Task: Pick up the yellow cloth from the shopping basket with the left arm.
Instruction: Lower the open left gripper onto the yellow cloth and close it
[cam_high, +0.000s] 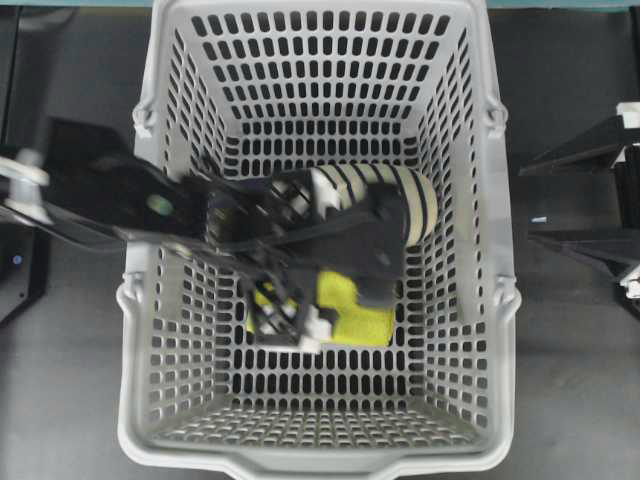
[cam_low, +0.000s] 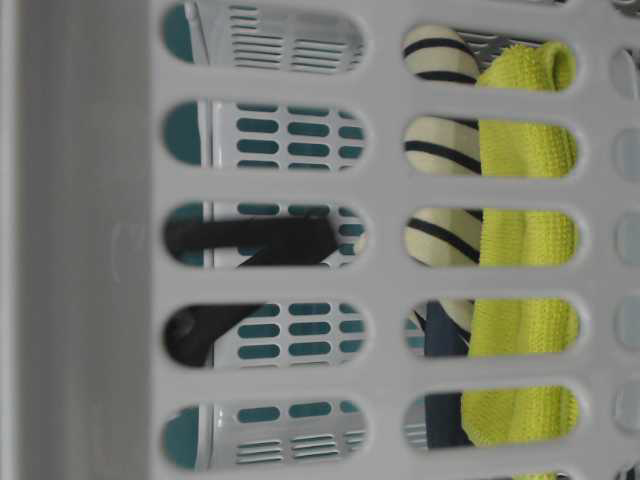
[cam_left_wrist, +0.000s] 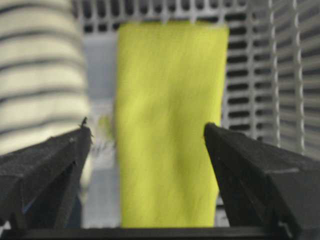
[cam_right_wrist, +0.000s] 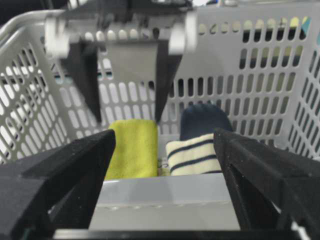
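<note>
Left wrist view: yellow cloth (cam_left_wrist: 170, 125) lies lengthwise ahead.

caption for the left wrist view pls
Open left gripper poised over the yellow cloth in the shopping basket.

Fuzzy yellow cloth (cam_left_wrist: 170, 125), matt plastic basket (cam_high: 140, 400)

A dark table (cam_high: 70, 380) carries the grey basket (cam_high: 150, 420), which sits directly under the left gripper (cam_high: 285, 325) and straight ahead of the right gripper (cam_right_wrist: 165, 145).
</note>
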